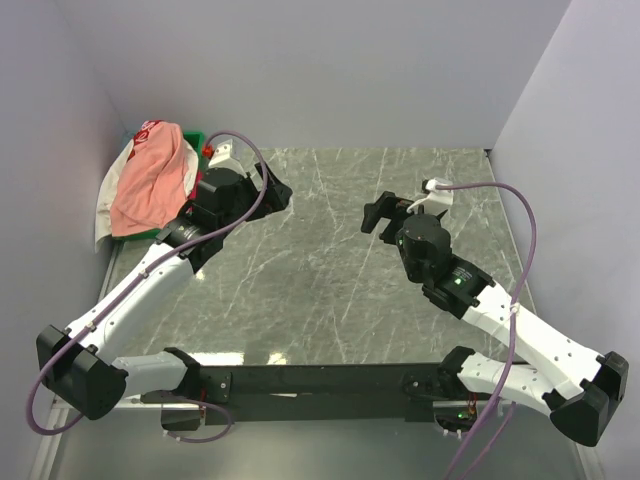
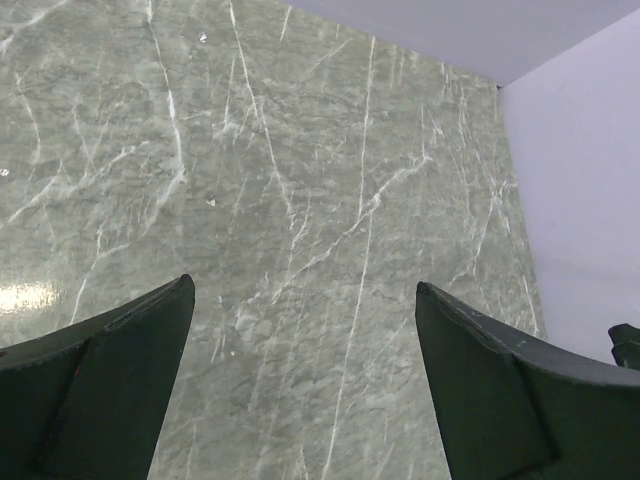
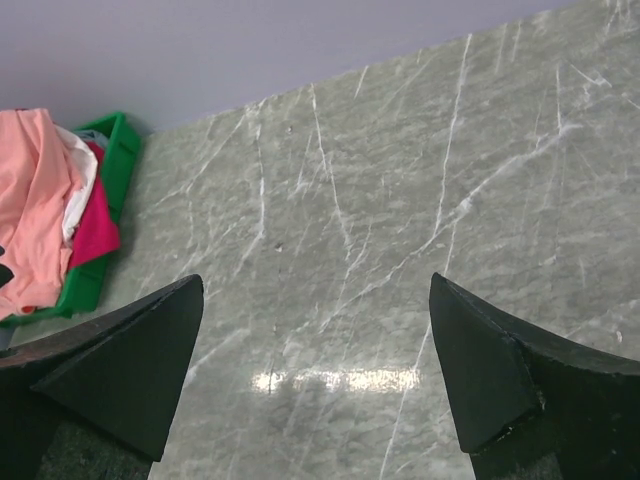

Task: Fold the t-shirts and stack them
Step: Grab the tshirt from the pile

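Note:
The t-shirts lie heaped in a green tray (image 1: 199, 136) at the far left corner. A salmon-pink t-shirt (image 1: 150, 185) lies on top, with a white t-shirt (image 1: 140, 135) bearing a red print under it. The right wrist view shows the salmon-pink t-shirt (image 3: 35, 200), a white t-shirt (image 3: 82, 175) edge and a magenta-pink t-shirt (image 3: 95, 230) hanging over the tray (image 3: 118, 160). My left gripper (image 1: 278, 190) hovers open just right of the heap, holding nothing. My right gripper (image 1: 377, 212) is open over the middle of the table, also holding nothing. The left gripper (image 2: 305, 290) and right gripper (image 3: 316, 282) see only bare marble between their fingers.
The grey marble tabletop (image 1: 330, 260) is walled in by pale walls at the back (image 1: 320, 70), left and right. A black rail (image 1: 320, 380) with both arm bases runs along the near edge.

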Controlling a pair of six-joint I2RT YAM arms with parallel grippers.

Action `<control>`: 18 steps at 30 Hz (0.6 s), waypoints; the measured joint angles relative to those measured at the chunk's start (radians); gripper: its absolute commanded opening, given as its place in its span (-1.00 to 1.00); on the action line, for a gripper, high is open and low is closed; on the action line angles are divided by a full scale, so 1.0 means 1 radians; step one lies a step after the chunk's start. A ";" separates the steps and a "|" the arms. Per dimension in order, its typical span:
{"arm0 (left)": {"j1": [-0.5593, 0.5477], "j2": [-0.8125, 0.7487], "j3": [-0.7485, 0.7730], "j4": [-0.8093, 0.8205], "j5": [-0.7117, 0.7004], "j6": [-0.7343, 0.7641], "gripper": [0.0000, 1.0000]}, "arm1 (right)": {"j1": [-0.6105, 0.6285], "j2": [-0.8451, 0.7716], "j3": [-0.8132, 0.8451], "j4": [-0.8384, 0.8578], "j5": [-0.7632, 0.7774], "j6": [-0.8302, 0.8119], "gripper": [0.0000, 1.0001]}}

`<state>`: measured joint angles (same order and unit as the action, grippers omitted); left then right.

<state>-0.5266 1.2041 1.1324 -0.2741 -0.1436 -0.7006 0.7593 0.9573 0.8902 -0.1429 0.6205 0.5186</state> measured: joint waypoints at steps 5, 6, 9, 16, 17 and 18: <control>0.000 0.000 0.000 0.000 -0.013 -0.005 0.96 | 0.000 -0.006 0.000 -0.009 -0.016 -0.015 1.00; 0.000 0.000 0.000 0.000 -0.019 -0.009 0.96 | 0.000 -0.008 0.000 -0.009 -0.021 -0.016 1.00; 0.008 0.007 0.003 -0.003 -0.050 -0.024 0.96 | 0.000 -0.014 0.000 -0.009 -0.041 -0.021 1.00; 0.232 0.137 0.132 -0.068 -0.180 -0.098 0.98 | 0.000 -0.013 0.000 -0.033 -0.096 -0.028 1.00; 0.304 0.165 0.156 -0.075 -0.206 -0.109 0.98 | 0.000 -0.012 0.000 -0.037 -0.107 -0.028 1.00; 0.361 0.194 0.180 -0.086 -0.240 -0.116 0.98 | 0.000 -0.011 -0.002 -0.038 -0.117 -0.028 1.00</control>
<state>-0.1658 1.3979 1.3128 -0.3603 -0.3840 -0.8162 0.7593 0.9459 0.8886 -0.1810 0.5034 0.4908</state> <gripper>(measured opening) 0.988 0.997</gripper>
